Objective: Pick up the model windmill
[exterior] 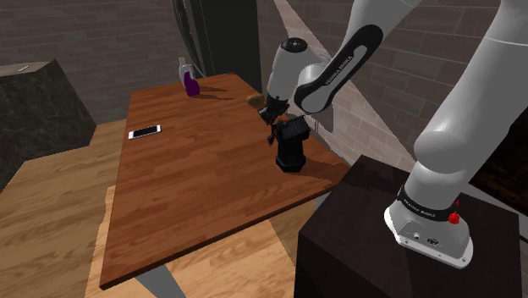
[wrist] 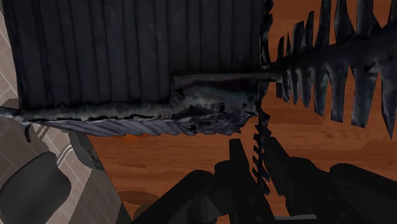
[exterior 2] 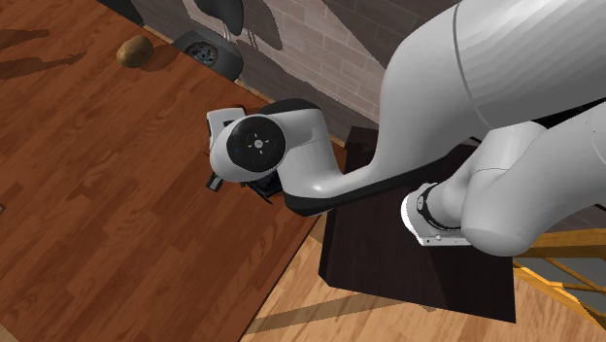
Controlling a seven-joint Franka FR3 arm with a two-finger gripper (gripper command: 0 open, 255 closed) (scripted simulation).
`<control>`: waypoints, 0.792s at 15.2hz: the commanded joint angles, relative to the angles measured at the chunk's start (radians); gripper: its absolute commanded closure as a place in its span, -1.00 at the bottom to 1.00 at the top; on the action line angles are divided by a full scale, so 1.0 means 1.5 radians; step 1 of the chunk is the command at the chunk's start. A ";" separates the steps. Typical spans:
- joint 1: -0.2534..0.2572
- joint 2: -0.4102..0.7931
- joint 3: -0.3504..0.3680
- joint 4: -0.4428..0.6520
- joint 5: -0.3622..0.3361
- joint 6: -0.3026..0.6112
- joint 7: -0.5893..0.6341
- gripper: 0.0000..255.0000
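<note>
The model windmill [exterior: 290, 146] is dark, almost black, and stands on the wooden table [exterior: 195, 186] near the edge closest to the stand. My black gripper [exterior: 275, 117] hangs at its upper side, by the sails. In the wrist view the windmill's ribbed body [wrist: 127, 57] and a toothed sail [wrist: 337, 63] lie just ahead. A thin sail edge runs down between the two fingers, and my gripper [wrist: 259, 168] is shut on it. In the second exterior view the arm covers most of the windmill [exterior 2: 212, 182].
A white phone [exterior: 145, 131] lies near the table's left side in the shoulder view. A purple object [exterior: 192, 85] and a pale bottle [exterior: 182, 68] stand at the far end. A brown lump [exterior: 254, 101] sits just behind the gripper. The dark stand [exterior: 381, 237] adjoins the table.
</note>
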 commanded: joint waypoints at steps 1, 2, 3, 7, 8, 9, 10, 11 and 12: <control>0.000 0.000 0.000 0.000 -0.001 0.000 0.000 1.00; 0.000 0.000 0.000 0.000 -0.001 0.000 0.000 1.00; 0.000 0.000 0.000 0.000 -0.001 0.000 0.001 1.00; 0.003 -0.007 0.000 0.001 0.016 -0.006 -0.013 1.00; 0.006 -0.015 0.000 0.001 0.034 -0.013 -0.029 1.00; 0.009 -0.023 -0.001 0.002 0.052 -0.021 -0.043 1.00; 0.012 -0.031 -0.002 0.003 0.068 -0.028 -0.057 1.00; 0.016 -0.038 -0.004 0.004 0.082 -0.036 -0.070 1.00; 0.020 -0.046 -0.005 0.005 0.097 -0.043 -0.082 1.00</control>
